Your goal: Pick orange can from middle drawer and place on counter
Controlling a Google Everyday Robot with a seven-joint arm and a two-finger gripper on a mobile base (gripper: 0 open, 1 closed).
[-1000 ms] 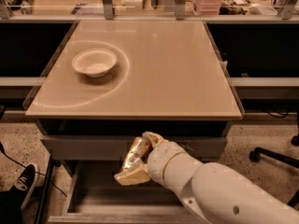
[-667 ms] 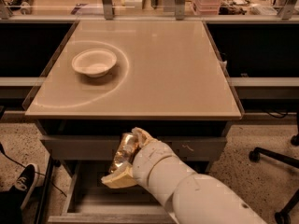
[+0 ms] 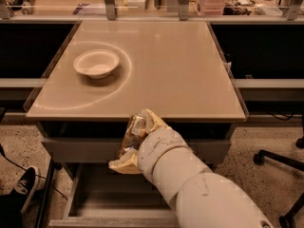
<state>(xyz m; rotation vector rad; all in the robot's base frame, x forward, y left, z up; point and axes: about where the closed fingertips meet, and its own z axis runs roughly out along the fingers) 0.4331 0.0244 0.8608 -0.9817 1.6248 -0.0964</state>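
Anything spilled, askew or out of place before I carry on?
Nothing stands out. The gripper holds the orange can, slightly tilted, in front of the counter edge above the open middle drawer; the white bowl sits upright.

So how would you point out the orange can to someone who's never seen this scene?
Find the large beige counter, then look in front of its near edge, above the open middle drawer. There the end effector on the white arm grips the orange can: slim, shiny, orange-brown with dark patches, unlike the round white bowl sitting on the counter.
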